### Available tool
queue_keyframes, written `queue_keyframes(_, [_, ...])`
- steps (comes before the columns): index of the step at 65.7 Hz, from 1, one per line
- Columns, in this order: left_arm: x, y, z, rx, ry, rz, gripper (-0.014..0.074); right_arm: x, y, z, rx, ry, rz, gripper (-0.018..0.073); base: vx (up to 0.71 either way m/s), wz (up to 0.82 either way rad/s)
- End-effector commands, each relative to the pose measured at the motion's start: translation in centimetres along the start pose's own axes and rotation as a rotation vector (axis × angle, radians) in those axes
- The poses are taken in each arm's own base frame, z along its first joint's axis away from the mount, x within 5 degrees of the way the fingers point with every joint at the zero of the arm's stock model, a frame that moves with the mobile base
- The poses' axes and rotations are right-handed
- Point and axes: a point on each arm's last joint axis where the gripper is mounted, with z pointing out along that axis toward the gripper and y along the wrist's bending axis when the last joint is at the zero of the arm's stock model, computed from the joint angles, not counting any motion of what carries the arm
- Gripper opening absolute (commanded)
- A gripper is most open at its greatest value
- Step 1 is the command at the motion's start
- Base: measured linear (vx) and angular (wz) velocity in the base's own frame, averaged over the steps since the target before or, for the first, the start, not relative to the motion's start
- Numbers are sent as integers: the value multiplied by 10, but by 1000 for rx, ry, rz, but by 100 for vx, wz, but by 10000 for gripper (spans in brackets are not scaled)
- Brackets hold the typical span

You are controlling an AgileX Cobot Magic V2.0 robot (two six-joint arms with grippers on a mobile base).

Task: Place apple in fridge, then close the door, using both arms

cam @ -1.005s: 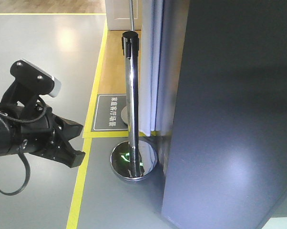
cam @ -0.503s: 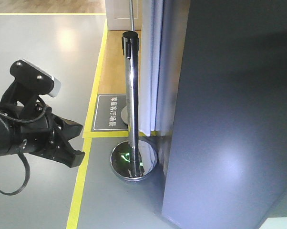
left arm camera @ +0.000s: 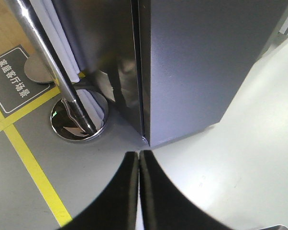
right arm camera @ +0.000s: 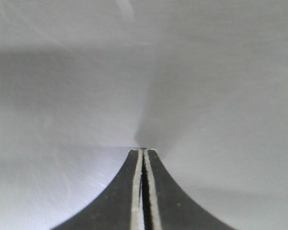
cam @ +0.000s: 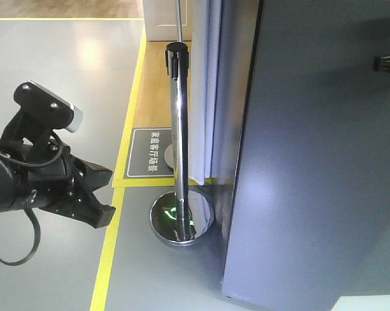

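Note:
The apple is out of view. The door (cam: 311,168), flat and dark grey, fills the right side of the front view and stands almost against the fridge body; in the left wrist view the door (left arm camera: 206,62) shows its lower corner above the floor. My right gripper (right arm camera: 143,150) is shut, with its tips pressed against the grey door (right arm camera: 86,72); a black bit of the right gripper (cam: 386,63) shows at the upper right. My left arm (cam: 46,175) hangs at the left, clear of the fridge. My left gripper (left arm camera: 138,153) is shut on nothing, above the floor.
A chrome stanchion post (cam: 177,129) on a round base (cam: 182,217) stands just left of the fridge. White panels (cam: 205,91) run behind it. Yellow floor tape (cam: 117,214) and a grey floor sign (cam: 149,152) lie to the left.
The door has swung a little further shut, its left edge shifting right. The right gripper's black tip has come into view at the upper right. The left arm has stayed put.

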Motion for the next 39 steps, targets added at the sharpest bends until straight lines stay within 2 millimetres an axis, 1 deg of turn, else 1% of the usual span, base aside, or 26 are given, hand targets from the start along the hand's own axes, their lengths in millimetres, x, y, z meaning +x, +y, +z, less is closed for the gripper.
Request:
queue_keyframes(1, [-14, 1, -12, -9, -104, -18, -6, -31, -5, 2, 19, -154, -23, -2, 0, 0])
queue_keyframes(7, [-14, 1, -12, -9, -104, -18, -6, -35, -6, 16, 22, -158, -50, -2, 0, 0])
queue_keyframes(14, [-14, 1, -12, -9, -104, -18, -6, -39, -6, 26, 24, -151, -64, -2, 0, 0])
queue_keyframes(39, [-14, 1, -12, -9, -104, -18, -6, -45, -6, 34, 26, -209, -64, -2, 0, 0])
